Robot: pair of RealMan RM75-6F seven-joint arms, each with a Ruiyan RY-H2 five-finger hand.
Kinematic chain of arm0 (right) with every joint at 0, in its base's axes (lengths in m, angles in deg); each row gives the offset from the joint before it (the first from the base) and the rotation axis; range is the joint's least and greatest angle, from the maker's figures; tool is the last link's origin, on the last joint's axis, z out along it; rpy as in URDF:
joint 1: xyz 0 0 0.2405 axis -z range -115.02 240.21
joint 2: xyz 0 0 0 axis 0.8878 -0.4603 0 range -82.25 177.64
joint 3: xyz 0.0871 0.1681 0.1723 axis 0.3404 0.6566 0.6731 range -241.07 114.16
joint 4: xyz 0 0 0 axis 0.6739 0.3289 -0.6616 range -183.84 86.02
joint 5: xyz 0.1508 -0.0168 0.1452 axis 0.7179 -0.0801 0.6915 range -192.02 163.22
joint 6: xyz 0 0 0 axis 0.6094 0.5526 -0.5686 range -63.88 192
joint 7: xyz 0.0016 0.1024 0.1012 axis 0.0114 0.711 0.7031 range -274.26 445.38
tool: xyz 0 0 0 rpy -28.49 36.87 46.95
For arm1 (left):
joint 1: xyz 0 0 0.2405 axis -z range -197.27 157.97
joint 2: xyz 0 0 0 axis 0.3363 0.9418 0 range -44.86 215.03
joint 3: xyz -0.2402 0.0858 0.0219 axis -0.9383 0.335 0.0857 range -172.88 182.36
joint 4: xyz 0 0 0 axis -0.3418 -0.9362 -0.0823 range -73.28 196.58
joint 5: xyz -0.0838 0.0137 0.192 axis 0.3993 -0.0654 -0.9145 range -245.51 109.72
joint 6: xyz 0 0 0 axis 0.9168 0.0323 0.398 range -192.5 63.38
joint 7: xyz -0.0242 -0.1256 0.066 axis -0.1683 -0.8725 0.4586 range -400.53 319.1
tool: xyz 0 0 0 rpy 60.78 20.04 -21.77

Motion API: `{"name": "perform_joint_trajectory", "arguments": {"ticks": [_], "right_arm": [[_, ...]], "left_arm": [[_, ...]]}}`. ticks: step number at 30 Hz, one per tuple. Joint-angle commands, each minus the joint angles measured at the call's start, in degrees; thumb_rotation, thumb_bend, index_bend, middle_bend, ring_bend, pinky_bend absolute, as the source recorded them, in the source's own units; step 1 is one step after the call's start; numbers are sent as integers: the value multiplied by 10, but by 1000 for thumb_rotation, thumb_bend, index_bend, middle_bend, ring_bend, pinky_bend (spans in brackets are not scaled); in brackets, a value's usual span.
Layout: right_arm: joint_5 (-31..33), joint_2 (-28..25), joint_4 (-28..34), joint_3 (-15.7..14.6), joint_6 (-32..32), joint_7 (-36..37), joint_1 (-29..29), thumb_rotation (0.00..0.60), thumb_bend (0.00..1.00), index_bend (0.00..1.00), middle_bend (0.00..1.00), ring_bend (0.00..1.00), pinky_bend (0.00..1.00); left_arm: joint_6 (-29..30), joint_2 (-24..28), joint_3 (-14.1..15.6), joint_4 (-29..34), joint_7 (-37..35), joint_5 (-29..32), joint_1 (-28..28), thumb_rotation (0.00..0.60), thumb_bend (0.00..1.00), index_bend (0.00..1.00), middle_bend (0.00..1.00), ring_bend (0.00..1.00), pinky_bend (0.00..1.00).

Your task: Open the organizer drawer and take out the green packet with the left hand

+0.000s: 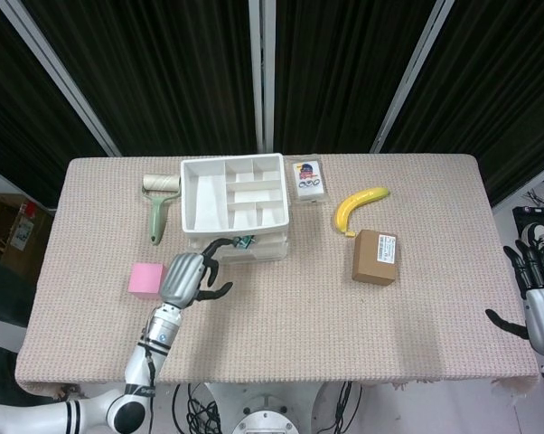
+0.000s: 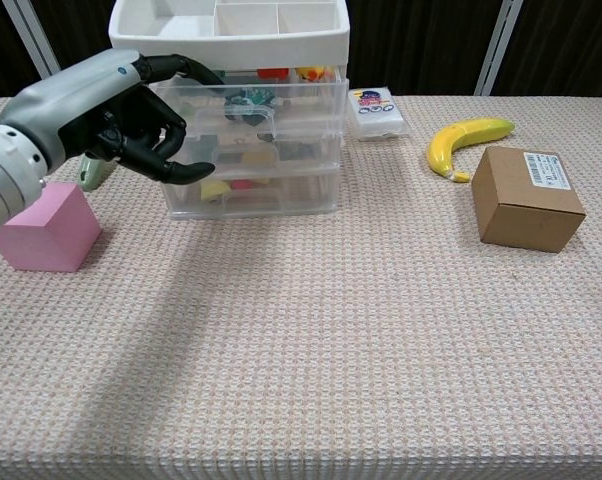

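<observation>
Chest view shows the left hand (image 2: 116, 115), fingers curled but apart and holding nothing, just before the clear organizer (image 2: 249, 140). Its top drawer sits slightly open, the green packet (image 2: 247, 98) inside. Beside the table's (image 1: 281, 325) right edge, the right hand (image 1: 541, 303) hangs with fingers spread.

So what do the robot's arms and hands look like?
The left robot hand has a smooth silver-grey back and black fingers. Its arm is silver with black rings. The right robot hand matches it: silver shell, black fingers, with a small green mark lower down.
</observation>
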Motion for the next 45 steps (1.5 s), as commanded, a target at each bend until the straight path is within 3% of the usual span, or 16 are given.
{"name": "perform_joint_trajectory", "arguments": {"ticks": [1,7,15,25,28,31,35,41,45], "right_arm": [[1,2,-2,0,1,2,0,600,26,0,0,0,0],[2,1,-4,0,1,2,0,600,26,0,0,0,0],[-1,2,0,-1,1,-3,-1,600,26,0,0,0,0],[0,3,-1,-3,-3,1,4,600,26,0,0,0,0],[2,3,-3,-2,-3,3,4,600,26,0,0,0,0],[1,0,-2,-1,-5,4,4,600,26,0,0,0,0],[-2,-2,-1,0,-9,4,5,600,37,0,0,0,0],[-4,-5,2,-1,-13,5,7,600,38,0,0,0,0],[-7,-6,5,-2,-15,2,9,600,37,0,0,0,0]], "left_arm": [[-6,12,4,13,4,6,4,600,227,259,816,919,1000],[-21,54,29,62,-7,2,-1,600,226,351,820,922,1000],[-32,98,64,117,-37,-25,-9,600,225,355,819,921,1000],[-36,118,85,147,-54,-38,-10,600,222,354,815,920,1000],[-44,130,90,158,-59,-39,-7,600,216,340,815,920,1000],[-54,148,94,169,-61,-42,-3,600,207,236,814,919,1000],[-68,190,101,192,-57,-49,2,600,205,137,807,918,1000],[-73,269,110,230,-43,-73,5,600,201,137,802,914,1000],[-60,316,83,231,-29,-105,18,600,195,198,807,915,1000]]}}
